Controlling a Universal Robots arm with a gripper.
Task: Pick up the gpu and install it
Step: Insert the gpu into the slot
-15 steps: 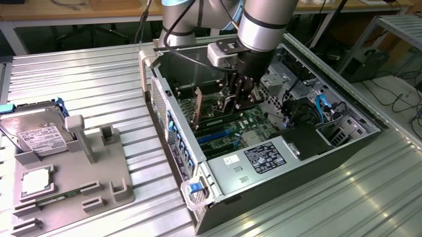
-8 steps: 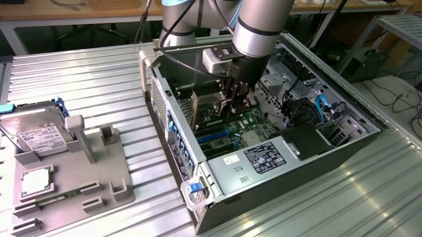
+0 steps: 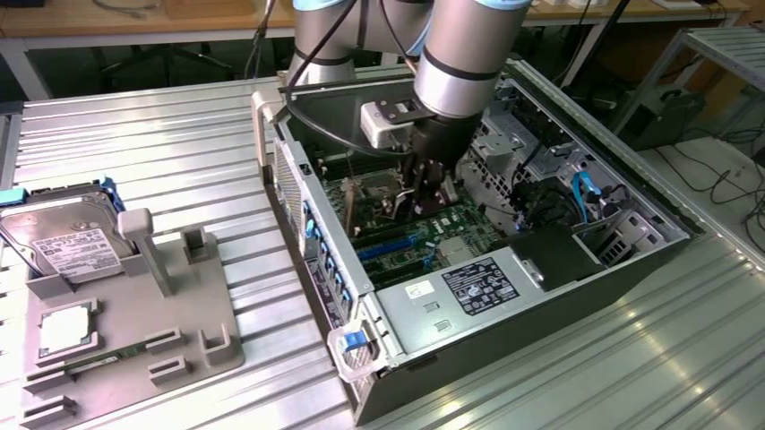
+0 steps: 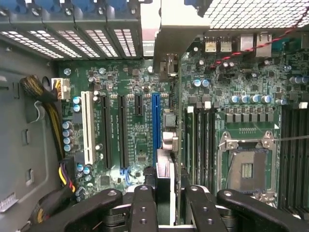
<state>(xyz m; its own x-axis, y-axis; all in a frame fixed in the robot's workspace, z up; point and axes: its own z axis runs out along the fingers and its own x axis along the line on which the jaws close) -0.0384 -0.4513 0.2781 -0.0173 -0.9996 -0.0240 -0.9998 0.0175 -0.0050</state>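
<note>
Black and open on its side, the computer case lies on the ribbed metal table. The gripper reaches down to the motherboard inside. At the exterior view's left, a grey tray holds a silver hard drive.

From the wrist, the fingers pinch the gpu (edge-on, bracket far) standing just beside the blue slot.

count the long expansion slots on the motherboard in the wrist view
4: one white slot, two black slots beside it, and one blue slot next to the held gpu. Others may be hidden.
</note>
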